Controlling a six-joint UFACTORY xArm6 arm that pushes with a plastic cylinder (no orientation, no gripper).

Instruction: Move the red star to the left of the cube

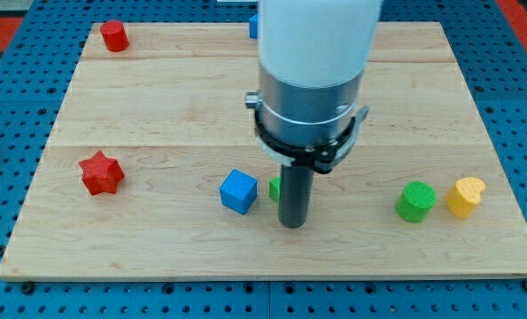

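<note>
The red star [100, 173] lies near the view's left edge of the wooden board [157, 97]. The blue cube [238, 190] sits right of it, near the board's lower middle. My tip [292, 223] is just right of the blue cube and well right of the red star. A green block [275, 189] is mostly hidden behind the rod, between the cube and the rod; its shape cannot be made out.
A red cylinder [113, 35] stands at the top left. A blue block [253, 25] peeks out behind the arm at the top. A green cylinder [415, 200] and a yellow heart [465, 196] sit at the lower right.
</note>
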